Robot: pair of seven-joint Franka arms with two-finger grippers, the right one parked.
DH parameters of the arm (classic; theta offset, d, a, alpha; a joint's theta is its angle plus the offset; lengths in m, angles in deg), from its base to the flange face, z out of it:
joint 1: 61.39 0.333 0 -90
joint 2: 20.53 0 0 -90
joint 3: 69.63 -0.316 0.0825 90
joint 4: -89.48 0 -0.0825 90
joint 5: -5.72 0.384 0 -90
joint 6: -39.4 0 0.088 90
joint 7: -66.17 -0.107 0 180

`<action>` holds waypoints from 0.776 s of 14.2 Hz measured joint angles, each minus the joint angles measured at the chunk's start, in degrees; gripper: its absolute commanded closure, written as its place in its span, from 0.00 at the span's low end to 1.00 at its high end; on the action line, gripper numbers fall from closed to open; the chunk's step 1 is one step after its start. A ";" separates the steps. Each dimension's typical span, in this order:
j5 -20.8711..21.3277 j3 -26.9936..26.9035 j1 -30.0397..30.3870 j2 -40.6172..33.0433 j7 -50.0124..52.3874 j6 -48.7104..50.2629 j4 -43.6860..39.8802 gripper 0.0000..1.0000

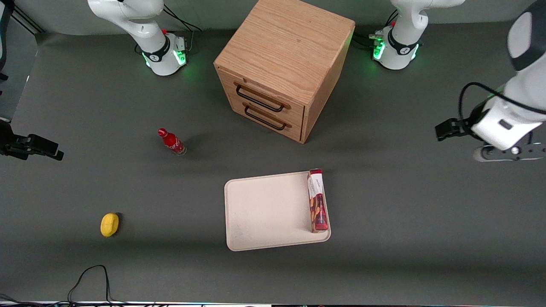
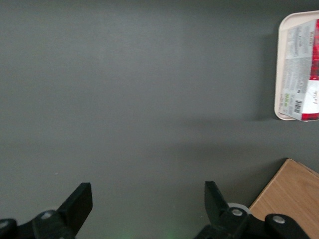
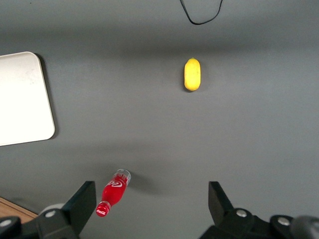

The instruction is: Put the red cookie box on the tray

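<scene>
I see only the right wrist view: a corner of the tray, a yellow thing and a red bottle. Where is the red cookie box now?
Observer: The red cookie box lies flat on the tray, along the tray's edge toward the working arm's end of the table.
Operator: Does the gripper hold it?
Observer: No. The gripper is open, holds nothing, and hangs over bare table toward the working arm's end, apart from the tray.
Operator: Is anything else near the tray?
Observer: A wooden cabinet with two drawers stands farther from the front camera than the tray.
</scene>
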 measured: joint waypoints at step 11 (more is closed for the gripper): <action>-0.79 -5.72 -0.26 -0.33 -3.30 -3.05 1.15 0.00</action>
